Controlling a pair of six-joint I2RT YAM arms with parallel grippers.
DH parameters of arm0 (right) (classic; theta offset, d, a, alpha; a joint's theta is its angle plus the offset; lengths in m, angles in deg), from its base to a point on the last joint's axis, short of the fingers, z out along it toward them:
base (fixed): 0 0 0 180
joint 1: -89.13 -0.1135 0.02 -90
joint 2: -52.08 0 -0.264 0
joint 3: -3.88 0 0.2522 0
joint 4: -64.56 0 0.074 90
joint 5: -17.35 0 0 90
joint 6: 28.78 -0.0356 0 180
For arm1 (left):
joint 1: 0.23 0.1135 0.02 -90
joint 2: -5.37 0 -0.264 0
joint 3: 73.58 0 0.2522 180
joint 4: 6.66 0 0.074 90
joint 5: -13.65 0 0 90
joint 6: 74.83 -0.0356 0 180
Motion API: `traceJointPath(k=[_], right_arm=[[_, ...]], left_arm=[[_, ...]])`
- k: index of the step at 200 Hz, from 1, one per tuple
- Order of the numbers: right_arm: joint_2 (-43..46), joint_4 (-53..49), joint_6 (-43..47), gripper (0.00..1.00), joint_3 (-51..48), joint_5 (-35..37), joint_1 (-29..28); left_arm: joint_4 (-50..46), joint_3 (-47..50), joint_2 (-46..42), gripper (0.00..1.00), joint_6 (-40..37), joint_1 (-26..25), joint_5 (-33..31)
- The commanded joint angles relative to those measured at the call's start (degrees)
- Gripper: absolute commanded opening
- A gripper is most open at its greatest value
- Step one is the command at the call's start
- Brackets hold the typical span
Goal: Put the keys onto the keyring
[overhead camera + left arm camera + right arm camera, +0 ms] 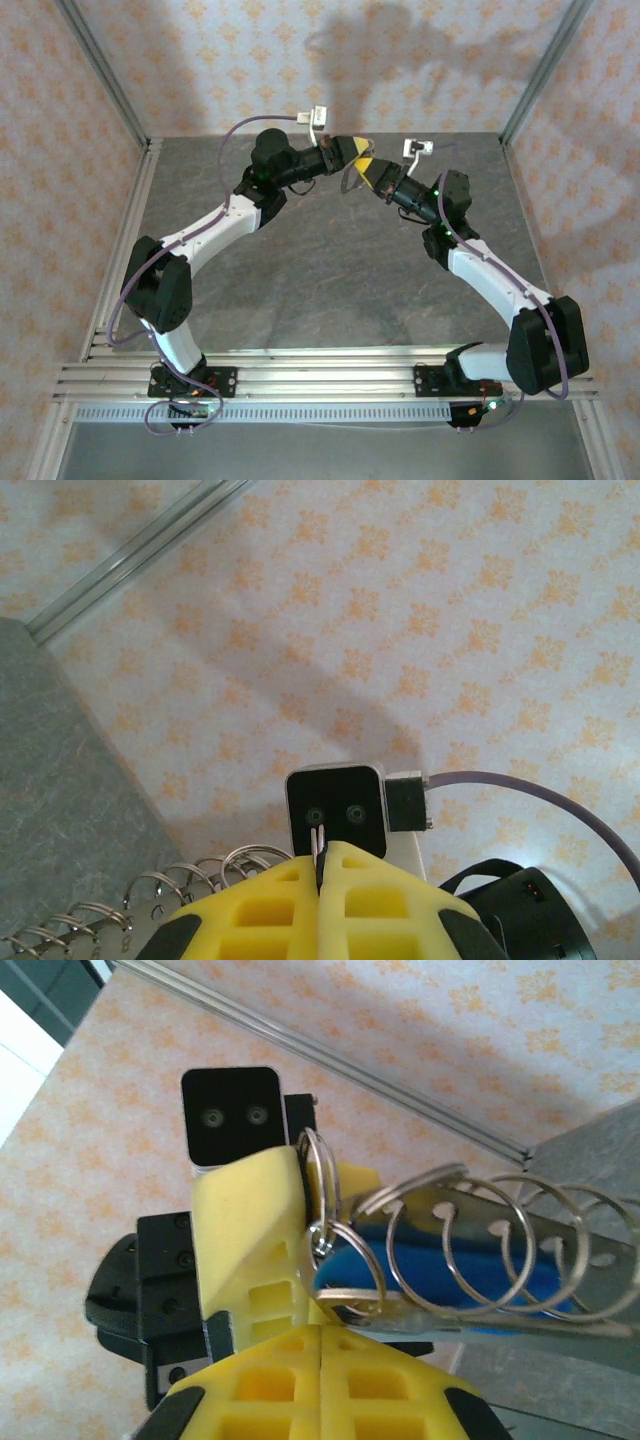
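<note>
Yellow right gripper (320,1335), pressed together, sits near a blue-headed silver key (450,1280); just beyond it, the left gripper (315,1175) clamps the coiled silver keyring (460,1210).

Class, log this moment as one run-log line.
left gripper: jaws shut on keyring | right gripper: jaws shut near key | both tip to tip, raised above table

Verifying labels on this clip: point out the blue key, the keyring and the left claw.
blue key (425,1275): right wrist view, blue head behind the rings.
keyring (352,1307): right wrist view, lower band of nearest ring.
left claw (321,852): left wrist view, seam between shut fingertips.
</note>
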Motion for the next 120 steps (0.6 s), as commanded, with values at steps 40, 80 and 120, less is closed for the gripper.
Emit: traceJointPath(k=[40,80,120], right_arm=[[11.89,-12.76,8.37,0.00,-2.19,0.93,5.48],[16.93,-14.33,5.74,0.36,-4.14,3.48,11.59],[12.73,-6.14,-1.10,0.56,-1.75,6.20,11.63]], left_arm=[[5.34,0.35,-3.04,0.00,0.83,-0.52,-2.50],[8.07,1.55,-3.19,0.00,2.77,-0.47,-4.18],[13.45,4.48,-3.67,0.00,6.54,-0.74,-8.57]])
